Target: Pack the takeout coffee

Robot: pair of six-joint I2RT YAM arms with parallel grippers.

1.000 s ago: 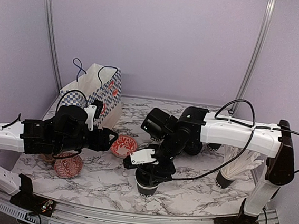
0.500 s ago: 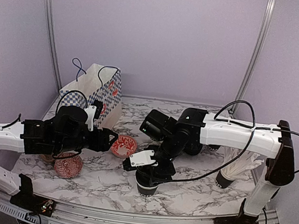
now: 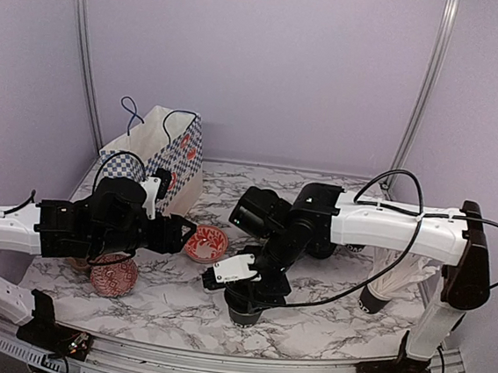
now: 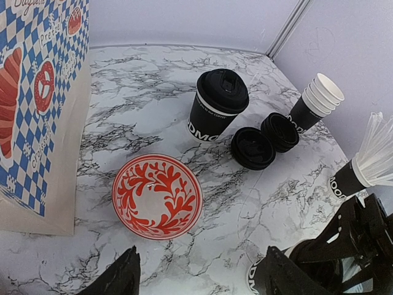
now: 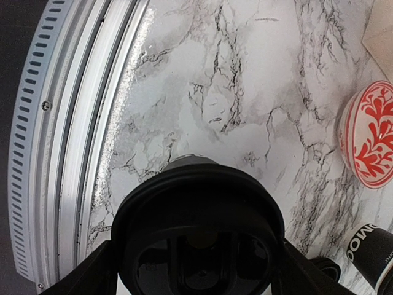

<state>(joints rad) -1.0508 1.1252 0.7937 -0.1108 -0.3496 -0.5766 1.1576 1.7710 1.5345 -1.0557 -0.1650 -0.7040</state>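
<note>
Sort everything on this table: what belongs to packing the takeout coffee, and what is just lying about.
Job: lidded black paper cup with white lettering; second lidded black cup; blue-checked paper bag; spare black plastic lids; stacked empty black paper cups.
Lying about: two red patterned bowls; black cup full of white straws.

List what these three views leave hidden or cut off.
- Top view: the right gripper covers most of the cup.
- Right wrist: the lid hides the cup below. The bottom edge cuts off the fingers, so the grip is unclear.
- Left wrist: the left edge crops the bag.
</note>
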